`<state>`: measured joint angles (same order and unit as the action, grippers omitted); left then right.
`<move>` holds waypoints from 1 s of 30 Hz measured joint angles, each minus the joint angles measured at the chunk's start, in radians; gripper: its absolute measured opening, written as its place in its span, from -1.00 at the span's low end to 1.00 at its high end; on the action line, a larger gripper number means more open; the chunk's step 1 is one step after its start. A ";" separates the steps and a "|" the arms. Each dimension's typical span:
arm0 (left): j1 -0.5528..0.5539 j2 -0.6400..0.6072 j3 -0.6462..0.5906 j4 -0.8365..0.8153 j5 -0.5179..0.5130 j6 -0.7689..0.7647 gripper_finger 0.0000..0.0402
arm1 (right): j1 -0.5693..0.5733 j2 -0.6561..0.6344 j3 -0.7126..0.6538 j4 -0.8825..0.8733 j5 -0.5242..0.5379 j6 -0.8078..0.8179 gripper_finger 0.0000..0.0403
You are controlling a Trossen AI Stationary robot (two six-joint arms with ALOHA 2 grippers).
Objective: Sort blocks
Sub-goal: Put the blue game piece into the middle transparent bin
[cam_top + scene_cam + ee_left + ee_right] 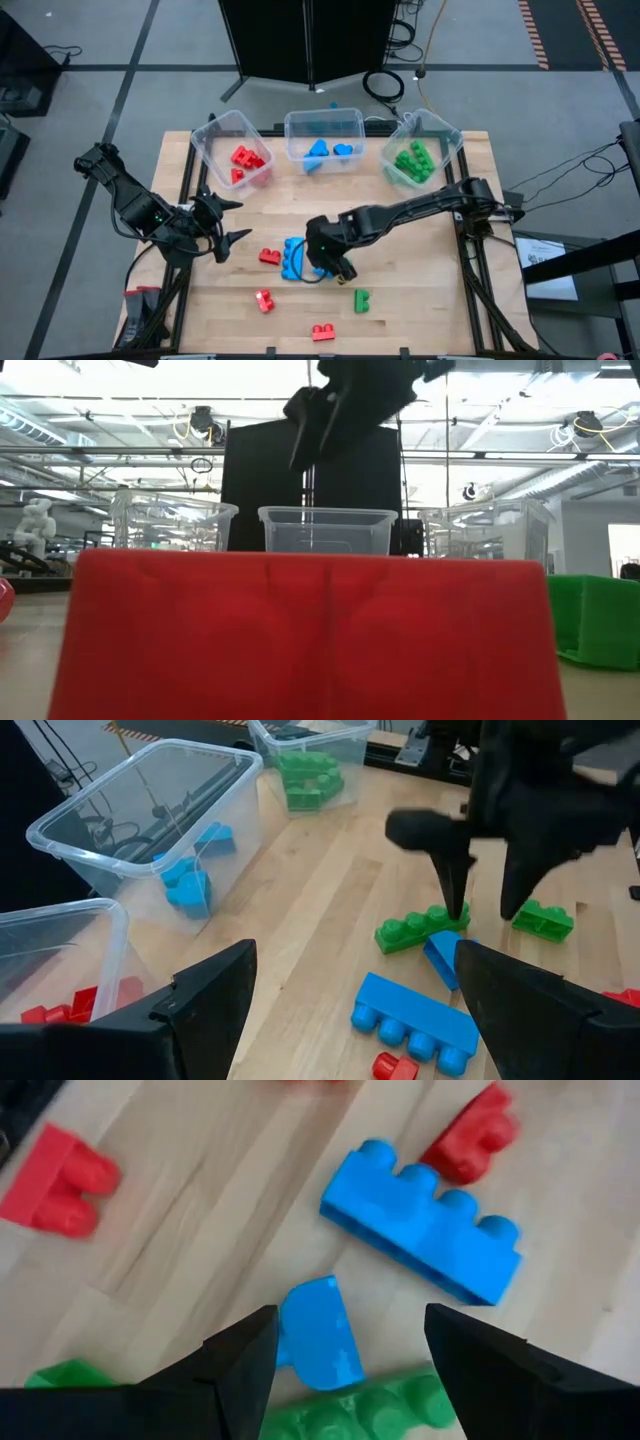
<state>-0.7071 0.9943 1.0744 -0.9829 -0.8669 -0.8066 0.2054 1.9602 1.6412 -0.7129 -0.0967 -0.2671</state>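
Blue small block lying flat on the wooden table, well below the spread-apart fingers of the right gripper, not grasped. Long blue block just beside. Left gripper also spread wide, parked near the table's left edge.

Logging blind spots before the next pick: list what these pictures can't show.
- Low view: a close red block hides most of the table.
- High view: the right gripper covers the small blue block.
- Right wrist view: a green block is cut off by the edge and fingers.
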 joint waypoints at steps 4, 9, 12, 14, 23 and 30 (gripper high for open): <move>0.000 0.000 0.000 0.000 0.005 0.000 0.67 | 0.019 0.052 0.000 0.007 0.001 -0.030 0.23; 0.000 0.000 0.000 0.000 0.029 0.000 0.67 | 0.032 0.115 0.000 0.014 -0.005 -0.037 0.23; 0.000 0.000 0.000 0.000 0.039 -0.001 0.67 | 0.039 0.153 0.000 0.014 -0.004 -0.041 0.23; 0.000 0.000 0.000 0.000 0.044 -0.001 0.67 | 0.043 0.178 0.000 0.013 0.000 -0.044 0.23; 0.000 0.000 0.000 -0.002 0.045 0.000 0.67 | 0.045 0.235 0.007 0.020 0.030 -0.057 0.23; 0.000 0.000 0.000 -0.004 0.045 0.000 0.67 | 0.043 0.245 0.000 0.023 0.084 -0.063 0.23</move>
<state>-0.7071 0.9943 1.0741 -0.9871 -0.8215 -0.8062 0.2486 2.2051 1.6410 -0.6897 -0.0123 -0.3299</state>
